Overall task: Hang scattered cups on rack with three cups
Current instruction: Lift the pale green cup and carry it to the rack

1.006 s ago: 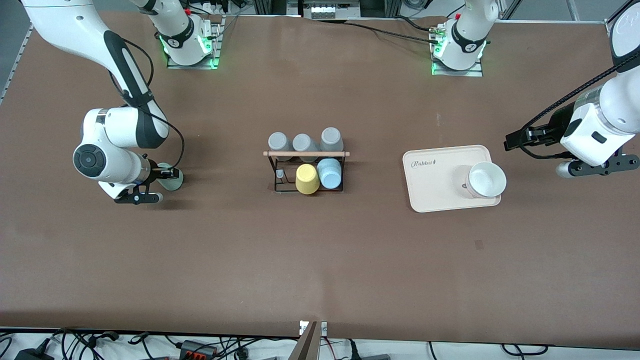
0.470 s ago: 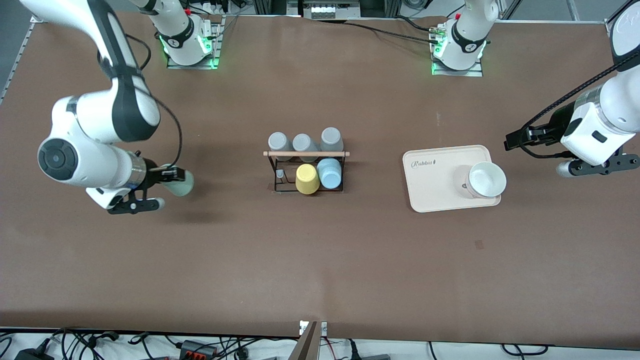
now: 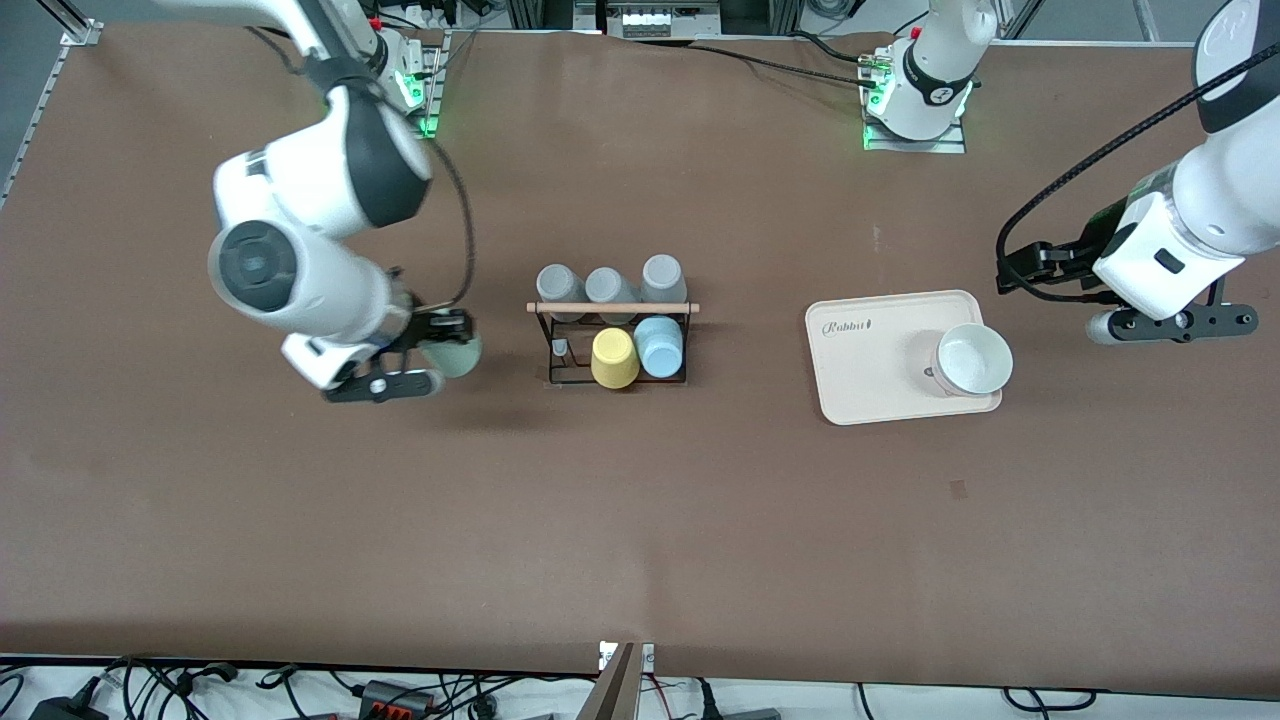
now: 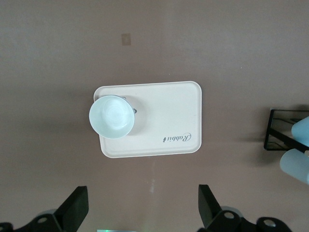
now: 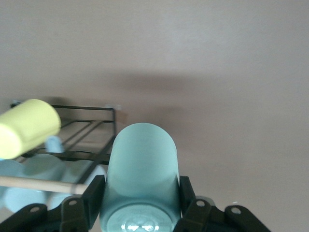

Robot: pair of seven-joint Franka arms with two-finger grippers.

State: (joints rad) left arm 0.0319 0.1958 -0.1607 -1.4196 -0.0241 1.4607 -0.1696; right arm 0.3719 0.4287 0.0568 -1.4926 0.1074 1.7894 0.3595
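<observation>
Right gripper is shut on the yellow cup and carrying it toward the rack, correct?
Not the yellow one. The right gripper is shut on the mint green cup, as the right wrist view shows; the yellow cup already sits on the rack. The rest stands.

Brown table (image 3: 640, 520) with rack (image 3: 612, 340) and tray (image 3: 870, 360)

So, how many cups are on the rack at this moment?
5: three grey cups in the row nearer the robots, plus a yellow cup and a blue cup in the row nearer the camera.
</observation>
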